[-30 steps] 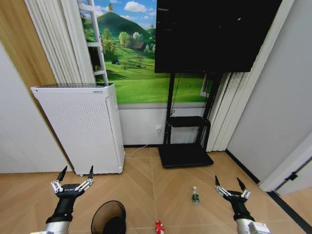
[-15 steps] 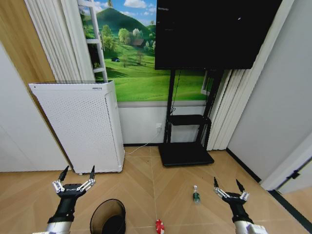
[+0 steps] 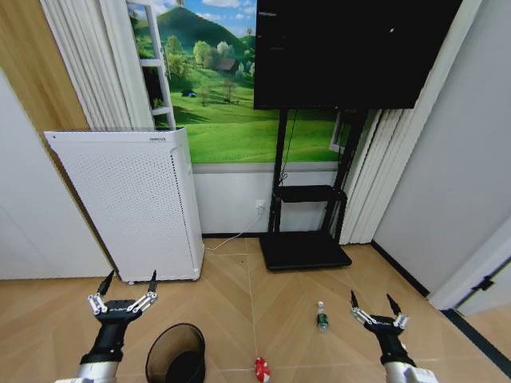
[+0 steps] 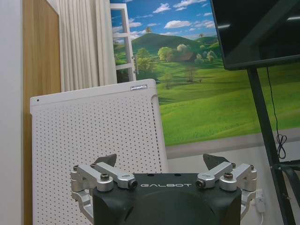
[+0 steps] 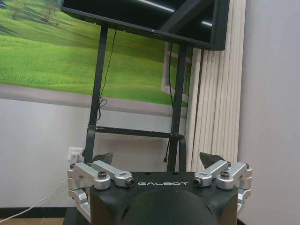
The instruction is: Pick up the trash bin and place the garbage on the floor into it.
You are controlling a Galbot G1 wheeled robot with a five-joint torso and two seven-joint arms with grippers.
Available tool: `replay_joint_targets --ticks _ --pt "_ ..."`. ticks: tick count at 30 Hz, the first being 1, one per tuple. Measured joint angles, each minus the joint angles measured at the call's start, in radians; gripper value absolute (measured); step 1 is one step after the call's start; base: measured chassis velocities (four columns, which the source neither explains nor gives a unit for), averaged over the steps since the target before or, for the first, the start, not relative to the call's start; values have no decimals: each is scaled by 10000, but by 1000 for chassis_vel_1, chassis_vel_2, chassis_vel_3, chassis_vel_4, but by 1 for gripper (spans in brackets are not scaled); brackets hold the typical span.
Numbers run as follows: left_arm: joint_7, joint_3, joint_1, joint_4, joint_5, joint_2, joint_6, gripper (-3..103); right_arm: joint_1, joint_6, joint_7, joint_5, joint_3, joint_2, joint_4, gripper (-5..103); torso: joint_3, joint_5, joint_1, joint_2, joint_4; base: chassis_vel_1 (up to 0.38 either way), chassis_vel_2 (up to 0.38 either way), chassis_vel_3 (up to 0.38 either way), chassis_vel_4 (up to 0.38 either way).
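My head has tipped down, so more floor shows; nothing is picked up yet. The bin (image 3: 176,353) stands beside my left claw (image 3: 122,302), gaping and empty. My right claw (image 3: 375,317), equally spread, hangs near the bottle (image 3: 321,317); red garbage (image 3: 261,369) lies between bin and bottle. Wrist views face the wall.

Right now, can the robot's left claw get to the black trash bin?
Probably yes. The left claw is open, just above and left of the trash bin, with only bare floor between. The white appliance stands farther back.
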Motion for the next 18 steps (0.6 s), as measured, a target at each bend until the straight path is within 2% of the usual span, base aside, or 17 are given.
replay_joint_targets --ticks 18 --pt "6 29 -26 59 24 -36 -29 100 -51 57 -11 -58 0 35 9 100 -496 0 -265 -762 0 0 0 0 0"
